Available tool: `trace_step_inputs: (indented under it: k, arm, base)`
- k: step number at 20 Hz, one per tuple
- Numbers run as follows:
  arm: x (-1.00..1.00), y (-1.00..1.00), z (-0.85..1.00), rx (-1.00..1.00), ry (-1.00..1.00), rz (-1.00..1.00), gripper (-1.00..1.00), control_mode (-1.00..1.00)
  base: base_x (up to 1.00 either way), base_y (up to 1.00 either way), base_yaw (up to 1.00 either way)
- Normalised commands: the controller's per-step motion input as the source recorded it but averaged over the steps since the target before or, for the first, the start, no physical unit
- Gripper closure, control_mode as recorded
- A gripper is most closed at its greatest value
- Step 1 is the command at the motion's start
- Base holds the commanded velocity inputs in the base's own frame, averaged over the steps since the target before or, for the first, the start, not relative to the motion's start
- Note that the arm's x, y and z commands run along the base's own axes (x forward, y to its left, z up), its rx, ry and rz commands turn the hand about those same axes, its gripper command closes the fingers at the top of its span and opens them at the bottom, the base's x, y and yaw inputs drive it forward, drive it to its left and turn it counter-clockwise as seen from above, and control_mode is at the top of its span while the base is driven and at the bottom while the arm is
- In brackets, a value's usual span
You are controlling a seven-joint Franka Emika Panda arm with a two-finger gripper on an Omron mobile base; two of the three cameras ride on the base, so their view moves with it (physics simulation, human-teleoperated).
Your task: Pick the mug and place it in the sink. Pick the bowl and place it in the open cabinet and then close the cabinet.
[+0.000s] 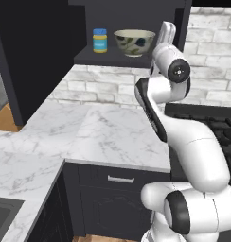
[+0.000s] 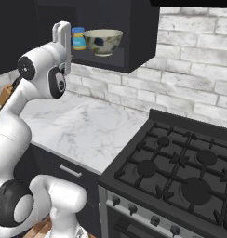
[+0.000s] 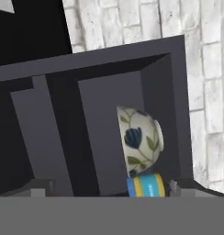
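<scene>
Pale floral round bowl point(image 1: 134, 41) sits about midway back on the dark wall cabinet's shelf; your gripper point(image 1: 167, 32) looks spread, empty. Closing the door should clear it.

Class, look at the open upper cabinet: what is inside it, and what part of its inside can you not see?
Inside the cabinet, on its bottom shelf, stand the bowl and, beside it, a small jar with a blue lid. The dark back and anything higher up are cut off or in shadow.

The sink point(image 1: 4, 210) is cut off at the frame's corner; the jar point(image 3: 146, 185) is in full view.
</scene>
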Motion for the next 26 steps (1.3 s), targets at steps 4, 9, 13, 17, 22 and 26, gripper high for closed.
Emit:
trace_step_inputs:
  k: [4, 9, 13, 17, 22, 26]
  arm:
    - [-0.84, 0.00, 0.83, 0.00, 0.12, 0.07, -1.00, -1.00]
    - [-0.88, 0.00, 0.38, 0.00, 0.37, 0.02, -1.00, -1.00]
    - [-1.00, 0.09, -0.56, 0.01, 0.65, 0.01, -1.00, -1.00]
    - [-1.00, 0.48, -1.00, 0.00, 0.40, 0.09, -1.00, -1.00]
    - [-0.93, 0.51, -0.67, -0.07, -0.20, 0.24, -1.00, -1.00]
    - [-0.89, 0.02, 0.10, -0.14, -0.43, 0.20, -1.00, -1.00]
  base:
    - [0.00, 0.00, 0.00]
    - [0.00, 0.00, 0.00]
    - [0.00, 0.00, 0.00]
    - [0.00, 0.00, 0.00]
    - [0.00, 0.00, 0.00]
    - [0.00, 0.00, 0.00]
